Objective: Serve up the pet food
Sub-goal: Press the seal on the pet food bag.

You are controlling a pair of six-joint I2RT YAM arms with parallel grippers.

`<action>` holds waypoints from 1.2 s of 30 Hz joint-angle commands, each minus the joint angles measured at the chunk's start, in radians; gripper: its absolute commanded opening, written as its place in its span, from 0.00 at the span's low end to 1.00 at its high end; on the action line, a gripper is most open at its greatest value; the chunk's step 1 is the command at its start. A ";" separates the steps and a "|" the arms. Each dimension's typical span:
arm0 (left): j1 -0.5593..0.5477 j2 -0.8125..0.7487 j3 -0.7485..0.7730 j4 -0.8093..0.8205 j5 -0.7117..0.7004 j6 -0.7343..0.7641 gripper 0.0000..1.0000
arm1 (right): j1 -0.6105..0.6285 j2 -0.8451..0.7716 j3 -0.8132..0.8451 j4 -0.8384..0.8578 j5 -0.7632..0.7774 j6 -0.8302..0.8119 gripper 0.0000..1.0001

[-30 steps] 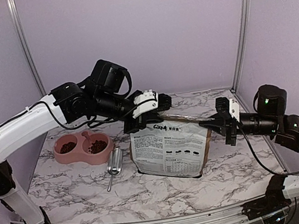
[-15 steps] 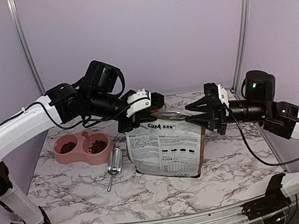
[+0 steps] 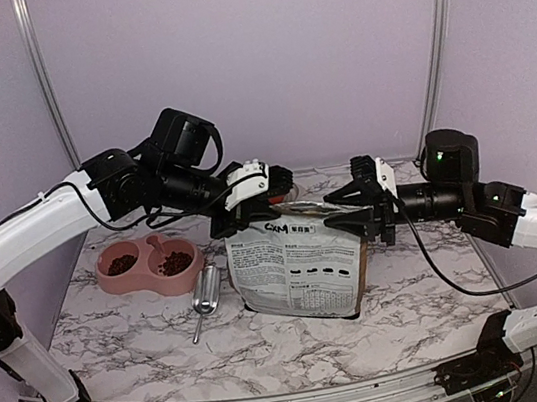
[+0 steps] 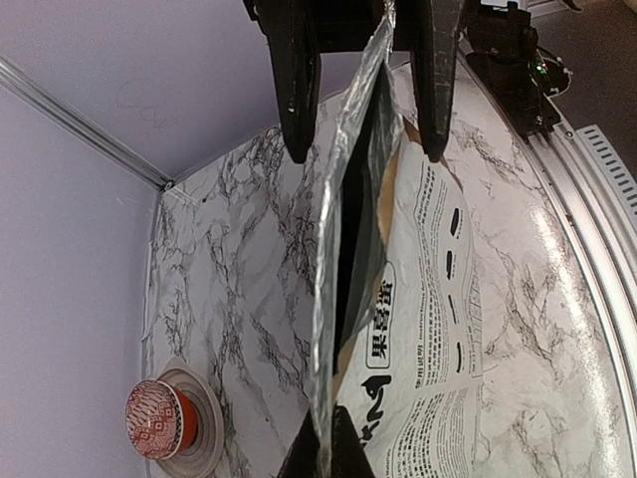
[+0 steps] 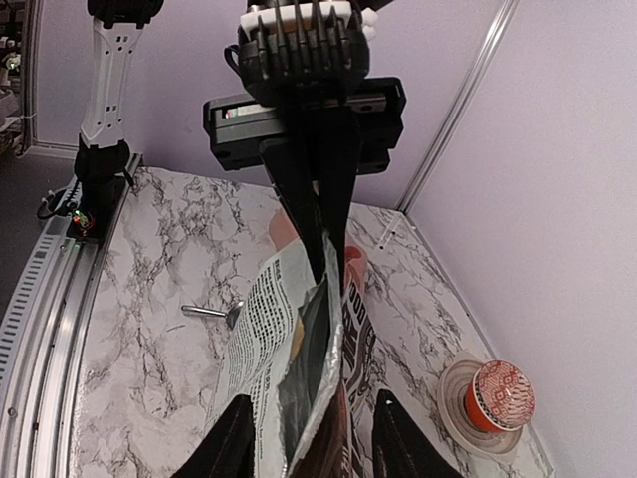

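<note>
Top external: left hand (image 3: 241, 222) pinches the bag (image 3: 299, 272), right hand (image 3: 342, 208) spread astride it, scoop (image 3: 205, 293) beside bowl (image 3: 149, 280) of pet food (image 3: 174, 264).

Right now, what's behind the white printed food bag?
A red-wrapped cupcake on a clear saucer by the purple wall, in both wrist views. From the top camera, the white printed paper bag's raised top and the left tool cover that spot.

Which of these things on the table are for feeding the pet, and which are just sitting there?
For the job:
- kibble
- pink bowl
- bag
- scoop

Probably just lying about:
- cupcake
</note>
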 commanded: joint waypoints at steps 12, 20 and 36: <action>0.023 -0.042 0.052 -0.044 0.051 0.003 0.22 | 0.005 0.023 0.032 0.045 0.025 -0.024 0.00; 0.007 -0.013 0.080 -0.015 0.121 -0.009 0.52 | 0.005 0.015 0.026 0.066 0.024 0.000 0.00; -0.093 0.027 -0.005 0.193 0.038 -0.014 0.49 | 0.004 0.009 0.011 0.103 -0.009 0.032 0.00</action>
